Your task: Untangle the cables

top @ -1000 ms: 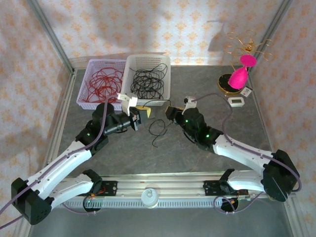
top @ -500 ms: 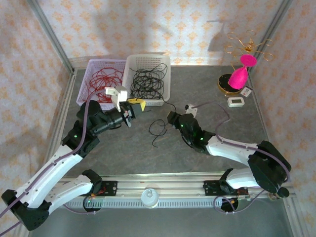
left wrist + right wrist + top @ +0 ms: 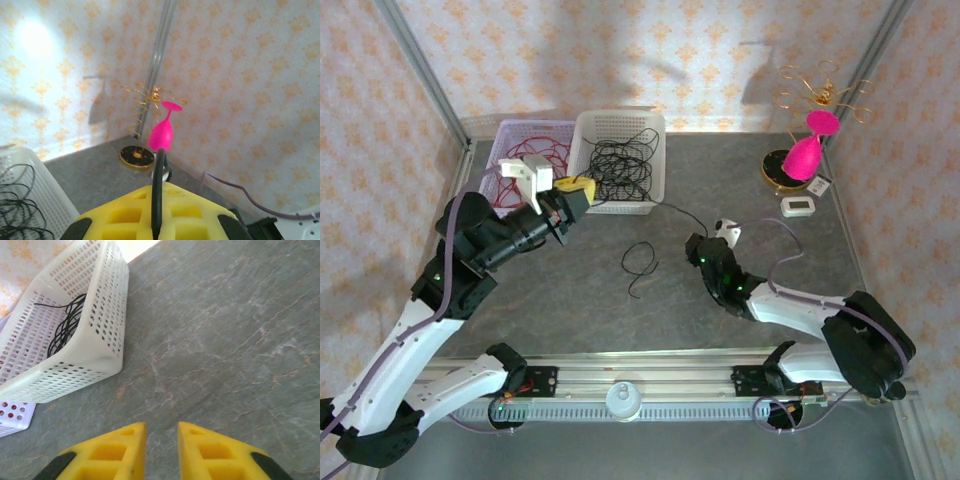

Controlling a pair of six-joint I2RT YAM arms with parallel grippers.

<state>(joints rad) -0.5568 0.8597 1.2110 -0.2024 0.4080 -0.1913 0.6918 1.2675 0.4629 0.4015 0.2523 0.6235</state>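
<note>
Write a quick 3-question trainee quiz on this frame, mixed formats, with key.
1. True or false: the left gripper is shut on a thin black cable.
2. Fill in: the cable coils inside the white perforated plastic basket are ____ in colour.
3. The thin red cables lie in: A) the white basket, B) the lilac perforated plastic basket, C) neither basket.

Key: 1 true; 2 black; 3 B.
</note>
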